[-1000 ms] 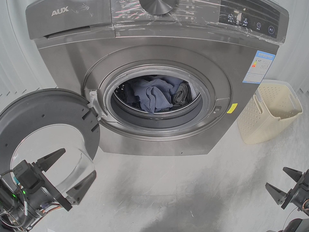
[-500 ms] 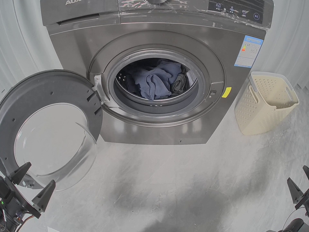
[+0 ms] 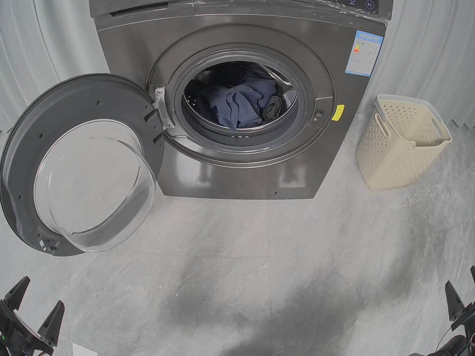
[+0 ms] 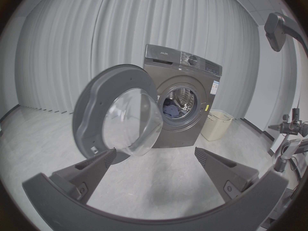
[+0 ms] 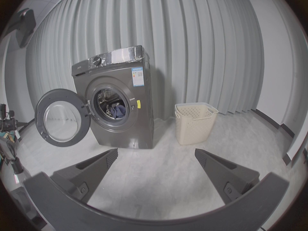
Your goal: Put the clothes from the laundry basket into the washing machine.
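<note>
Crumpled blue clothes (image 3: 240,106) are judged loaded in the grey steel washing machine (image 3: 237,174). The left gripper (image 4: 154,149) and right gripper (image 5: 155,149) are held wide. The round glass door (image 3: 74,97) at nine o'clock is to be shut.

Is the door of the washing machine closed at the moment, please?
No, the door stands wide open beside the washing machine, and the clothes in the drum are in plain sight.
</note>
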`<state>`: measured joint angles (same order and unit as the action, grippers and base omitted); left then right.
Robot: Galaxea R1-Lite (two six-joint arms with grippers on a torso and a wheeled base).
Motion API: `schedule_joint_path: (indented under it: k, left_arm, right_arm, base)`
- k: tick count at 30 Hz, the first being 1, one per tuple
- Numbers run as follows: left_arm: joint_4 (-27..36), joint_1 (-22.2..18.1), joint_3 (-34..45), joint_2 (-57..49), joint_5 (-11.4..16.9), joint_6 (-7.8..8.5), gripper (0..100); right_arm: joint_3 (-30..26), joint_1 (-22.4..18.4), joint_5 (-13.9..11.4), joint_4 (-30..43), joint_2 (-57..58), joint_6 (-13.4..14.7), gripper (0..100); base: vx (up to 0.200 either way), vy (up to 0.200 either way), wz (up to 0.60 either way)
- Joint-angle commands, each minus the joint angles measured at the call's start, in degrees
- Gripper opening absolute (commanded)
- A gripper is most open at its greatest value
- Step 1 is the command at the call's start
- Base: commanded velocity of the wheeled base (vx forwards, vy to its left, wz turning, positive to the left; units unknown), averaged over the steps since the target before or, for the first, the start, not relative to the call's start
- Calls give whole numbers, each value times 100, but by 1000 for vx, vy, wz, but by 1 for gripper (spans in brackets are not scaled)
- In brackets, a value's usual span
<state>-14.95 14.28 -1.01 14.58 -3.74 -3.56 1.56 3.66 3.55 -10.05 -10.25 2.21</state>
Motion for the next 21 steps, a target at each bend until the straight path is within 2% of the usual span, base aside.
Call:
schedule_joint_path:
  k: [1,2,5,6,7,8,9,10,12,13,14,15,18,19,21]
  left_arm:
    - [545,-733,101,-931,31,-4,100]
    - [624,-830,101,-948,14,40,100]
    - [695,-1146,101,-1010,14,101,100]
    - [774,-1436,101,-1150,111,198,100]
    - [1002,-1577,101,-1291,234,453,100]
    - [1161,-1542,101,-1300,260,602,100]
    - [1187,-1524,101,-1291,251,628,100]
    - [1108,-1489,101,-1291,119,620,100]
    - [1108,-1436,101,-1396,-109,532,100]
    - [1169,-1436,101,-1449,-232,576,100]
    - [1169,-1436,101,-1449,-232,576,100]
    - [1222,-1436,92,-1449,-232,505,100]
    - [1231,-1436,101,-1458,-21,365,100]
    - [1530,-1428,101,-1449,322,259,100]
    - [1600,-1428,75,-1449,409,294,100]
  right_arm:
    - [-156,-304,-65,864,1008,-36,100]
    - [-86,-331,-144,1145,1025,-19,100]
    - [-138,-357,-153,934,1008,8,100]
    - [-147,-357,-153,917,1008,8,100]
    - [-147,-357,-153,917,1008,8,100]
    - [-147,-357,-161,917,1008,-1,100]
    - [-147,-348,-179,925,1008,-19,100]
    - [-147,-322,-249,969,1016,-115,100]
    - [-147,-322,-284,961,1008,-133,100]
    - [-147,-322,-320,961,1008,-150,100]
    - [-147,-322,-328,961,1008,-159,100]
    - [-147,-331,-443,961,1008,-221,100]
    - [-156,-357,-539,969,990,-335,100]
    - [-147,-339,-531,969,999,-317,100]
    - [-156,-331,-531,969,1008,-300,100]
  base:
    - [0,0,0]
    - [0,0,0]
    - [0,0,0]
    - [0,0,0]
    - [0,0,0]
    - [0,0,0]
    - [0,0,0]
    - [0,0,0]
    - [0,0,0]
    - [0,0,0]
    - [0,0,0]
    - [0,0,0]
    - [0,0,0]
    - [-200,0,0]
    - [-200,0,0]
